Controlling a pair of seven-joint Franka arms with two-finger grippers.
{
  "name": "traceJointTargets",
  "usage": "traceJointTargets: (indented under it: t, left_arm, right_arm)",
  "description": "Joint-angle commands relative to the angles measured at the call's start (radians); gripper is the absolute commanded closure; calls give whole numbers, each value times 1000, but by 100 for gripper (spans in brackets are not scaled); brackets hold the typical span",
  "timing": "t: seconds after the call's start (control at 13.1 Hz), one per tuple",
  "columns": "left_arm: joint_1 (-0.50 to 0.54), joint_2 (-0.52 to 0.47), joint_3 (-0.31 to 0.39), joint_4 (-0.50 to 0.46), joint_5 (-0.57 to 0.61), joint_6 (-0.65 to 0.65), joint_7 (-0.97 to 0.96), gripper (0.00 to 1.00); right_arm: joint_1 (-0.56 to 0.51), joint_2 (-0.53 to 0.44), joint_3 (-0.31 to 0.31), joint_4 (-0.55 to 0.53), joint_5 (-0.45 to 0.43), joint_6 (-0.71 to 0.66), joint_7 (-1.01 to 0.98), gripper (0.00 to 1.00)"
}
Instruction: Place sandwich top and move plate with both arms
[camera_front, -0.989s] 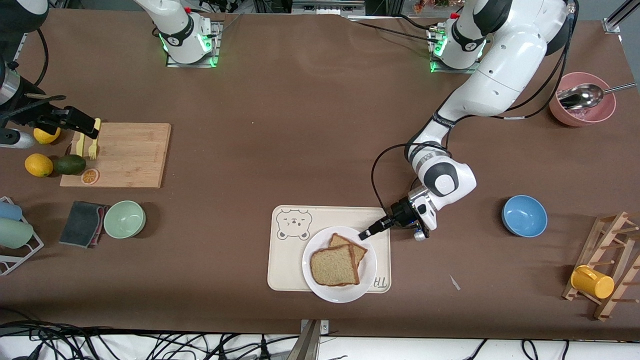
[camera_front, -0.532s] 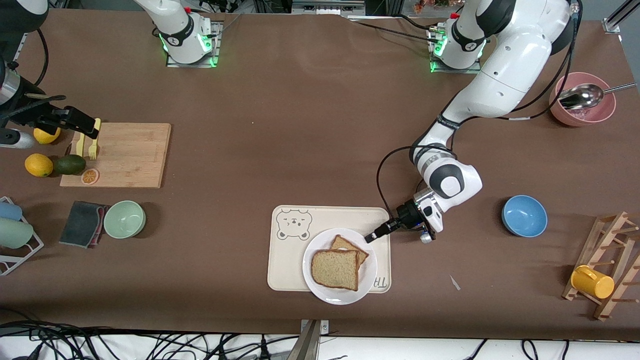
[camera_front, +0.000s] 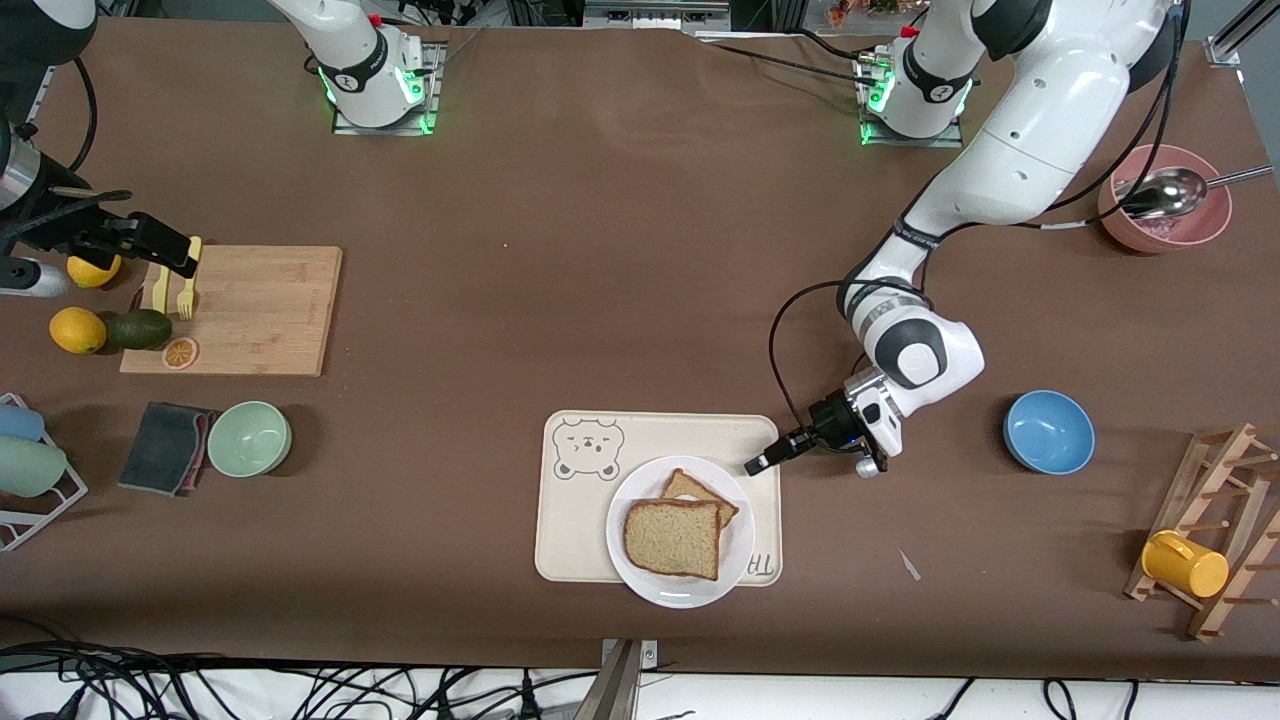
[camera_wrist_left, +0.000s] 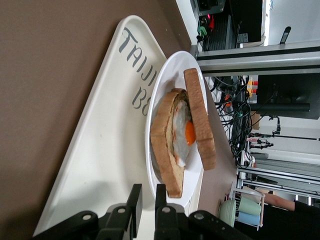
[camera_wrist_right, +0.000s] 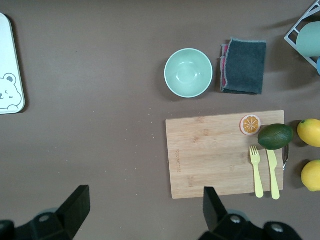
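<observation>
The white plate (camera_front: 735, 545) sits on the cream bear tray (camera_front: 580, 540), near the table's camera-side edge. On it the sandwich top (camera_front: 672, 538) lies askew over the lower bread slice (camera_front: 700, 490), whose corner sticks out. The left wrist view shows the sandwich top (camera_wrist_left: 200, 120) resting over the fried egg (camera_wrist_left: 187, 134) and the plate (camera_wrist_left: 172, 70). My left gripper (camera_front: 757, 466) hovers at the tray's edge just off the plate rim; my left gripper (camera_wrist_left: 148, 189) is shut to a thin gap, holding nothing. My right gripper (camera_front: 170, 252) waits open over the cutting board's end; my right gripper (camera_wrist_right: 145, 207) holds nothing.
A wooden cutting board (camera_front: 250, 310) carries a yellow fork and knife, with lemons and an avocado (camera_front: 140, 328) beside it. A green bowl (camera_front: 249, 438) and grey cloth (camera_front: 165, 447) lie nearer the camera. A blue bowl (camera_front: 1048, 432), pink bowl (camera_front: 1165, 225) and wooden rack (camera_front: 1215, 530) stand at the left arm's end.
My left gripper has drawn back from the plate rim toward the left arm's end of the table, still shut. The sandwich and plate stay put. The right arm has not moved.
</observation>
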Motion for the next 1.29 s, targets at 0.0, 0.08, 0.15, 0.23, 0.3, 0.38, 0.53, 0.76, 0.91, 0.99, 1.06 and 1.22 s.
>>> traceJointTargets:
  t: [0.0,0.08,0.15,0.23,0.3,0.38,0.53,0.76,0.91,0.99,1.06,1.22]
  left_arm:
    - [42,-107,-26,-125,34,-8,8,82]
    - [48,-130,-26,-151,36,-8,8,80]
    - [49,-156,-26,-176,36,-8,8,75]
    - [52,-179,-25,-194,40,-8,7,72]
    - [61,-204,-25,-219,40,-8,7,70]
    - [72,-230,-26,-242,42,-8,5,67]
    - [75,-290,-25,-300,44,-5,5,60]
    - [114,-389,-23,-390,170,-5,-4,51]
    - [137,-433,-23,-440,287,-9,-28,50]
    - [140,-440,-17,-449,341,-13,-51,50]
    - [146,-442,-11,-450,402,-31,-71,50]
    - [164,-463,32,-450,581,-158,-114,50]
  right_arm:
    - [-8,-4,5,7,16,-11,6,0]
    - [-8,-4,5,9,16,-11,5,0]
    - [-8,-4,5,7,16,-11,5,0]
    - [-8,-4,5,9,16,-11,6,0]
    - [-8,-4,5,7,16,-11,5,0]
    - [-8,-2,5,9,16,-11,5,0]
    - [-8,-4,5,9,16,-11,5,0]
    - [-8,-4,5,7,16,-11,5,0]
    - [-8,-4,5,7,16,-11,5,0]
    - [-8,-4,5,7,16,-11,5,0]
    - [-8,-4,5,9,16,-11,5,0]
    - [-8,-4,5,9,15,-11,5,0]
